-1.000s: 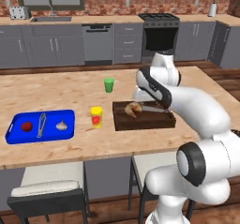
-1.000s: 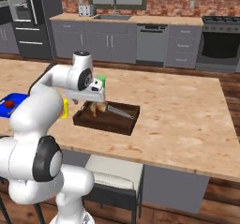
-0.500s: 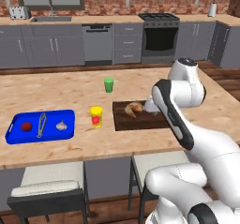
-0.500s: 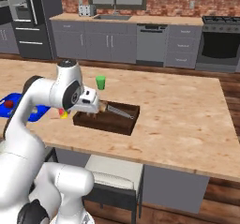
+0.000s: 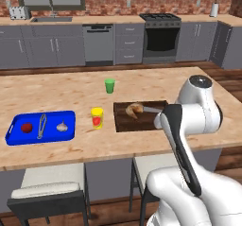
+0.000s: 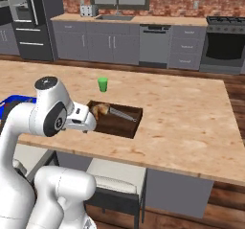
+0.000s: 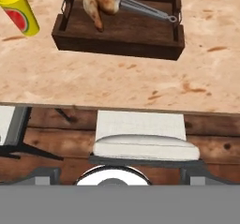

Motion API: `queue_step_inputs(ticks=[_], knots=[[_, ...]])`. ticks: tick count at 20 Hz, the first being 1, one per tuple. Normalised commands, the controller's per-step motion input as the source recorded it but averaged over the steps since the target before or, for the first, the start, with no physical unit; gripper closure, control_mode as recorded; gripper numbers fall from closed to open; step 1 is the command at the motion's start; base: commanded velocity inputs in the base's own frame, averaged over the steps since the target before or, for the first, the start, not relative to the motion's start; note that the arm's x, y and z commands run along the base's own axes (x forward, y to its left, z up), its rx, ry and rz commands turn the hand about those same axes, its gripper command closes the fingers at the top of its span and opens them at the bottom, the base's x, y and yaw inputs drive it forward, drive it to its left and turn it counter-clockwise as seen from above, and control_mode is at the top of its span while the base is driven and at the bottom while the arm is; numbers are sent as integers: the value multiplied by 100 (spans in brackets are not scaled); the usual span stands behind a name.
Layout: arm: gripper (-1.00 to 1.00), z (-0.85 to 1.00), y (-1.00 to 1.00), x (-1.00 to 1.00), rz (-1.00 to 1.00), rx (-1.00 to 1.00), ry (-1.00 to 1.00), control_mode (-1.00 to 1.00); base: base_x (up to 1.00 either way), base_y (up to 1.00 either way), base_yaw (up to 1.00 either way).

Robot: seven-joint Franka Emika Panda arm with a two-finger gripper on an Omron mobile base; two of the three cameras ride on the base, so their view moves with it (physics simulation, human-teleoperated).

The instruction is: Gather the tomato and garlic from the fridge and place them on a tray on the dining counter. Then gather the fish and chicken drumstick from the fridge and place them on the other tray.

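Observation:
The chicken drumstick (image 5: 133, 109) (image 7: 100, 2) lies in the dark wooden tray (image 5: 140, 124) (image 7: 117, 41), next to silvery tongs (image 7: 147, 10). On the left of the counter, the blue tray (image 5: 14, 138) holds the tomato (image 5: 27, 127) and the garlic (image 5: 62, 126), with another pair of tongs (image 5: 41, 125) between them. My gripper (image 6: 90, 122) hangs at the counter's near edge, in front of the wooden tray. It is open with nothing in it. The hand looks back at the tray over a stool.
A yellow can (image 5: 97, 118) (image 7: 19, 14) stands between the two trays, and a green cup (image 5: 109, 85) (image 6: 102, 84) stands behind them. White-cushioned stools (image 7: 143, 145) stand under the counter's front edge. The dark fridge (image 6: 28, 17) is far back left.
My arm has swung back from over the wooden tray to the counter's near edge. The drumstick stays in the tray.

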Motion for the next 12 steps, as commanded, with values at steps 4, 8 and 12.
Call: queue_step_inputs(ticks=[4, 8, 12], knots=[[-100, 33, -27, -21, -3, 0, 0, -100, 0, 0, 0], [-100, 26, -1, -21, 0, 0, 0, -100, 0, 0, 0], [-100, 29, -8, -22, 0, 1, 0, -100, 0, 0, 0]])
